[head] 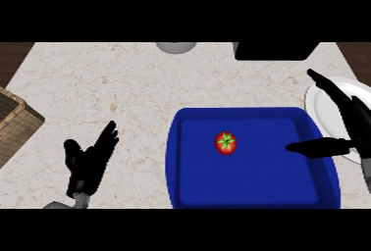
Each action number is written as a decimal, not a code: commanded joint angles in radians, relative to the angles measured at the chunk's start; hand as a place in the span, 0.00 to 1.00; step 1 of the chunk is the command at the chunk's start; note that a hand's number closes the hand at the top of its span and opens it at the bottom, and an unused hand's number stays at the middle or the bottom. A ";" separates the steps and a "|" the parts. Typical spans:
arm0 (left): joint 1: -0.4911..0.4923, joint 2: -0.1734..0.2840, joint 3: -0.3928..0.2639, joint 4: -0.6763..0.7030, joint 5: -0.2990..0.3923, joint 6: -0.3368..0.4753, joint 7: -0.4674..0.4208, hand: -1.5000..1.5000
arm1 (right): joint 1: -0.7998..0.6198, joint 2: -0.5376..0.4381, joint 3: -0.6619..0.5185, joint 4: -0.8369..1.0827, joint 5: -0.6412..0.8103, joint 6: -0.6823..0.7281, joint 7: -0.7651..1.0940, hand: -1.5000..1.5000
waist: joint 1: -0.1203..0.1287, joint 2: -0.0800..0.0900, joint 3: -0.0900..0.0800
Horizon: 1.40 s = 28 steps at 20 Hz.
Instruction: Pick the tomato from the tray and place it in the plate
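Tomato (226, 142) sits near the middle of the blue tray (196, 191), stem side up, untouched. My right hand (353, 128) hangs open over the tray's right edge, thumb stretched toward the tomato, fingers straight above the white plate (319, 105) just beside the tray. My left hand (88, 162) hangs open above the surface (109, 83), holding nothing.

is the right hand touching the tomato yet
Apart. In the head view, bare blue tray floor shows between the tomato and the open right hand, whose thumb points toward it.
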<state>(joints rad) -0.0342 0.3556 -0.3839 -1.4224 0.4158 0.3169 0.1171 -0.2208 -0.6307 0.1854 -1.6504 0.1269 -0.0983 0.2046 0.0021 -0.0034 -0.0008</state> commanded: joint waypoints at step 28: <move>0.059 -0.128 0.108 0.010 -0.149 -0.103 0.035 0.50 | -0.050 0.420 0.250 0.025 0.504 0.193 0.466 0.00 | 0.000 0.003 0.001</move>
<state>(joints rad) -0.0130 0.2569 -0.2677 -1.4090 0.3004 0.2144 0.1367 -0.3013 -0.2448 0.4378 -1.6337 0.5665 0.1017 0.6842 0.0031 -0.0033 0.0035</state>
